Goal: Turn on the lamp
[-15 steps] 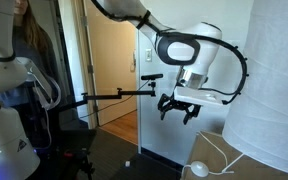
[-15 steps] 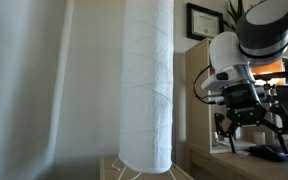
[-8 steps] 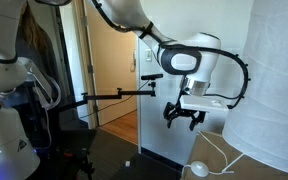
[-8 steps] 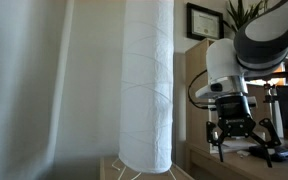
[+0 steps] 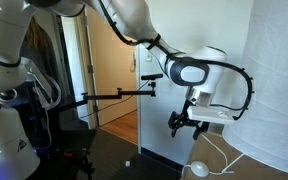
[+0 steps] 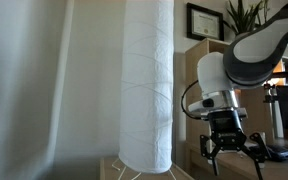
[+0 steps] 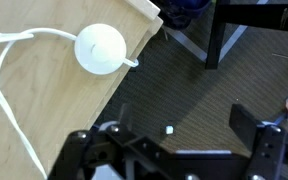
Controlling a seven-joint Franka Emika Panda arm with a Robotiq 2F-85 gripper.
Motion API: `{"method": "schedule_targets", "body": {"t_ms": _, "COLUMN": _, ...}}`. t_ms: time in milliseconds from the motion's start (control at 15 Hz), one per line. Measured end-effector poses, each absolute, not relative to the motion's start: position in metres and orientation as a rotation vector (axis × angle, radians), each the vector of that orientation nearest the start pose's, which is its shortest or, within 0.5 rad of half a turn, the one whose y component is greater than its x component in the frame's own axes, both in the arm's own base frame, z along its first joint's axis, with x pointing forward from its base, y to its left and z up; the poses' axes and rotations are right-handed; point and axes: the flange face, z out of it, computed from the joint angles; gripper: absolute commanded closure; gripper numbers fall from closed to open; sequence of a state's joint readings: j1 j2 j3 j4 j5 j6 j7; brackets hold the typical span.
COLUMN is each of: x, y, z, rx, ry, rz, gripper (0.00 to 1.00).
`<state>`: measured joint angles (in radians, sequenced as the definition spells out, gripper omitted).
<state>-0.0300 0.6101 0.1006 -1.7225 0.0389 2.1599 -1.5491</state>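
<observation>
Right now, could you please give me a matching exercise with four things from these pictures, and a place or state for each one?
Things:
1. disc switch
2. gripper
3. lamp shade
4. framed picture

Places or states:
A. up on the wall
B. tall, off-white, textured
C. lying on the wooden surface
D. open, in the air, holding nothing

Pairs: 1-C, 2-D, 3-B, 4-A

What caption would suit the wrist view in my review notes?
Open pincer hangs over dark floor, beside the wooden surface where the lamp's round white switch and cord lie.
</observation>
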Motion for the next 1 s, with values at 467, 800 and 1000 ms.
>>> {"method": "schedule_targets", "body": {"t_ms": 467, "x": 0.669, "y": 0.037, "z": 0.196, "rx": 2.361, "ry": 2.368, "rz": -0.152, "gripper": 0.26}}
{"method": "schedule_targets", "body": {"t_ms": 800, "x": 0.681, "y": 0.027, "z": 0.195, "rx": 2.376, "ry": 2.342, "rz": -0.125, "gripper": 0.64}}
{"method": "schedule_targets", "body": {"t_ms": 1000, "x": 0.686, "y": 0.02, "z": 0.193, "rx": 2.389, "ry": 2.329, "rz": -0.12, "gripper": 0.86}}
